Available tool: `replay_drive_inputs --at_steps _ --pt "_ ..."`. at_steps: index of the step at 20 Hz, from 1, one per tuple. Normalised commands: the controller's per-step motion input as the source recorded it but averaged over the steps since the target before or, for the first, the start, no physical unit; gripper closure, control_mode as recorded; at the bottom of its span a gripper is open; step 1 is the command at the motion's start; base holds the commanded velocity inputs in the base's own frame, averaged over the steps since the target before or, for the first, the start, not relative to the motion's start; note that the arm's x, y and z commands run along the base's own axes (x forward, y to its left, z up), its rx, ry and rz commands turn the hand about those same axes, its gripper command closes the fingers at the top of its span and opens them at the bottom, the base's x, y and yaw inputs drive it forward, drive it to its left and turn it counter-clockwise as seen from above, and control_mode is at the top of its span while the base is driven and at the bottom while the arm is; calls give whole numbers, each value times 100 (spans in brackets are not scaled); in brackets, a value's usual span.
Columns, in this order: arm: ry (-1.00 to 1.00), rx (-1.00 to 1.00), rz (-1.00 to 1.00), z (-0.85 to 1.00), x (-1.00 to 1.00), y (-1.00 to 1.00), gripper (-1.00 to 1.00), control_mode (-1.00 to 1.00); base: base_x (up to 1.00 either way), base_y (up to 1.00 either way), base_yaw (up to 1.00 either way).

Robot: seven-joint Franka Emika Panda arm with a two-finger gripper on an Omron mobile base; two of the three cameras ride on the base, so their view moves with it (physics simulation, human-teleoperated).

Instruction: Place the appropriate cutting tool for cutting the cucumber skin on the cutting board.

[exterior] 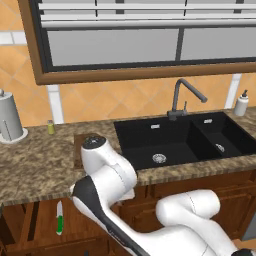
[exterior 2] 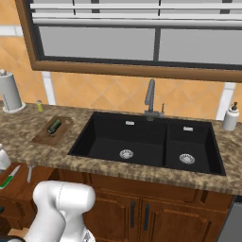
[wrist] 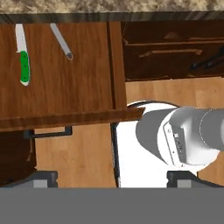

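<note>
drawer [wrist: 65, 78] is hanging open under the granite counter [exterior: 40, 160], and that's the landmark for everything here. the cutting tool [wrist: 61, 41], a slim all-grey thing, is lying flat on the drawer floor up near the counter edge, slanted a bit. the green-handled knife [wrist: 22, 59] is lying beside it in the same drawer, apart from it, not touching. from the right base view the cutting tool [exterior 2: 30, 172] and the knife [exterior 2: 9, 177] are showing up again in the drawer just below the counter lip, and in the left base view the knife [exterior: 59, 218] is sitting in the drawer by itself.

above the drawer, the cutting board [exterior 2: 53, 130] is resting on the counter next to the black sink [exterior 2: 146, 142], with the cucumber [exterior 2: 54, 126] lying on top of it. a small yellow-green shaker [exterior: 50, 127] is standing by the wall further back, near the paper towel roll [exterior: 10, 117].

the hand camera is looking down into the drawer from above, well apart from the tool. the finger tips are showing at the bottom corners there, spread wide apart.
</note>
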Motion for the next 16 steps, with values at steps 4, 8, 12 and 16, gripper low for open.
replay_drive_inputs --at_steps 4,8,12,16 --pt "10 -3 -13 -74 51 100 -100 -100 0 0 0" --pt "4 0 -2 -65 68 66 -100 -100 0 0 0" --pt "1 0 0 -71 58 30 -100 -100 0 0 0" --pt "0 1 0 -75 36 5 -100 -100 0 0 0"
